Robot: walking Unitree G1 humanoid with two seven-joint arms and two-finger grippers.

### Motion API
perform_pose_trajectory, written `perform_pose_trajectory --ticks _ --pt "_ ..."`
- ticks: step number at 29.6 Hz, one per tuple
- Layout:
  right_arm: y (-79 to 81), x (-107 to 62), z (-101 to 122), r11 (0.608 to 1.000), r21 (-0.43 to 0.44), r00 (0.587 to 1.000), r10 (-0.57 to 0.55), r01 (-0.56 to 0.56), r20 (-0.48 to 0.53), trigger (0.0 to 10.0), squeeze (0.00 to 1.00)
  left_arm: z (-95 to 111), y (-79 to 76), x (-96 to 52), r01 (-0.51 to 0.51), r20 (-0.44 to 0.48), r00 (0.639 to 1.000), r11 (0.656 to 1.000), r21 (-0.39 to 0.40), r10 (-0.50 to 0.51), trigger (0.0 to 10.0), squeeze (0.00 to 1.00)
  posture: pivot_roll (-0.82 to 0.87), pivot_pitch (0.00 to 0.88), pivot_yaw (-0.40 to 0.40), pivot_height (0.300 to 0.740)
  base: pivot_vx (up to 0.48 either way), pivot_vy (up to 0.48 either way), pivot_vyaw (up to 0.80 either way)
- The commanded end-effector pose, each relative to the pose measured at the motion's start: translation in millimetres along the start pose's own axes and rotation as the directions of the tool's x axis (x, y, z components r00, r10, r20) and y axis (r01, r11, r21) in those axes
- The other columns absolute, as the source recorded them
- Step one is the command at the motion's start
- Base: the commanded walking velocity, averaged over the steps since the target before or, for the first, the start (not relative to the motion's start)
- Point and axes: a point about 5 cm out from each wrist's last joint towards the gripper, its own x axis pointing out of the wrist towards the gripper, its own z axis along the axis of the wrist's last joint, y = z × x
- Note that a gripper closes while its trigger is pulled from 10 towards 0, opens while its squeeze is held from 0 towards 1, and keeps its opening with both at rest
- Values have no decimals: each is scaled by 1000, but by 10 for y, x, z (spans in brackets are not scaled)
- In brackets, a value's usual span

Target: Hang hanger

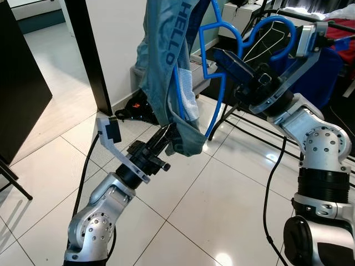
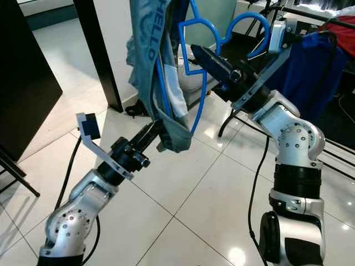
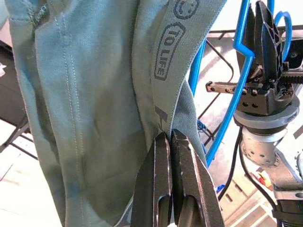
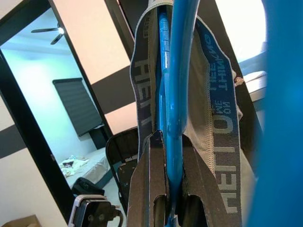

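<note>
A blue wire hanger (image 1: pixel 221 88) with one open round hook is held up in the air. My right gripper (image 1: pixel 219 55) is shut on its wire, and the right wrist view has the wire (image 4: pixel 179 71) running between the fingers. A pale blue-grey garment (image 1: pixel 166 61) with a "HELLO" waistband hangs from the hanger. Lower down and to the left, my left gripper (image 1: pixel 169 130) is shut on the garment's lower edge. In the left wrist view its fingertips (image 3: pixel 161 142) pinch the cloth (image 3: pixel 85 94), with the hanger (image 3: pixel 227 109) just behind.
A black door post (image 1: pixel 89 55) stands at the back left beside a white wall. A black drying rack (image 1: pixel 249 127) with dark blue cloth (image 1: pixel 327 66) is behind my right arm. Dark items (image 1: pixel 136 108) lie on the white tiled floor by the wall.
</note>
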Motion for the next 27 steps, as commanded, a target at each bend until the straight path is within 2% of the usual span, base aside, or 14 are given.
perform_pose_trajectory --ticks 1,5,8,9,10,11,12,14,15,17,18,19,22,27 --pt "8 10 87 1000 -25 999 2 -1 37 10000 0 -6 18 -7 -15 0 1000 1000 -1 15 0 0 -88 90 -34 740 0 0 0" --pt "-90 19 86 995 -56 995 -84 87 44 10000 0 1 5 -25 -17 -8 1000 1000 7 17 0 0 -82 87 -36 740 0 0 0" --pt "-384 13 52 929 -119 936 -343 351 83 10000 0 27 -14 -70 -22 -22 1000 999 24 22 0 0 -70 87 -34 740 0 0 0" --pt "-384 13 52 929 -119 936 -343 351 83 10000 0 27 -14 -70 -22 -22 1000 999 24 22 0 0 -70 87 -34 740 0 0 0" --pt "-433 11 38 910 -125 918 -387 395 88 10000 0 32 -15 -75 -23 -24 999 999 25 23 0 0 -70 87 -34 740 0 0 0" --pt "-521 -1 -45 868 -148 880 -469 474 68 10000 0 26 -25 -76 -18 -41 999 999 44 20 0 0 -68 91 -34 740 0 0 0" --pt "-521 -1 -45 868 -148 880 -469 474 68 10000 0 26 -25 -76 -18 -41 999 999 44 20 0 0 -68 91 -34 740 0 0 0" --pt "-706 -74 -319 739 -247 761 -648 626 -9 10000 0 11 -69 -51 3 -76 997 996 84 4 0 0 -60 93 -38 740 0 0 0" --pt "-752 -108 -420 693 -302 718 -695 655 -37 10000 0 5 -87 -41 11 -88 996 995 99 -2 0 0 -60 93 -38 740 0 0 0" --pt "-752 -108 -420 693 -302 718 -695 655 -37 10000 0 5 -87 -41 11 -88 996 995 99 -2 0 0 -60 93 -38 740 0 0 0" --pt "-776 -133 -528 667 -323 687 -724 672 -66 10000 0 -4 -114 -24 23 -98 995 994 110 -12 0 0 -58 93 -39 740 0 0 0" --pt "-776 -133 -528 667 -323 687 -724 672 -66 10000 0 -4 -114 -24 23 -98 995 994 110 -12 0 0 -58 93 -39 740 0 0 0" --pt "-735 -126 -885 646 -347 635 -755 680 -164 10000 0 -52 -184 35 55 -128 991 990 128 -39 0 0 -61 96 -38 740 0 0 0" --pt "-733 -116 -990 619 -358 607 -778 699 -161 10000 0 -78 -205 65 62 -137 990 989 131 -44 0 0 -63 100 -35 740 0 0 0"
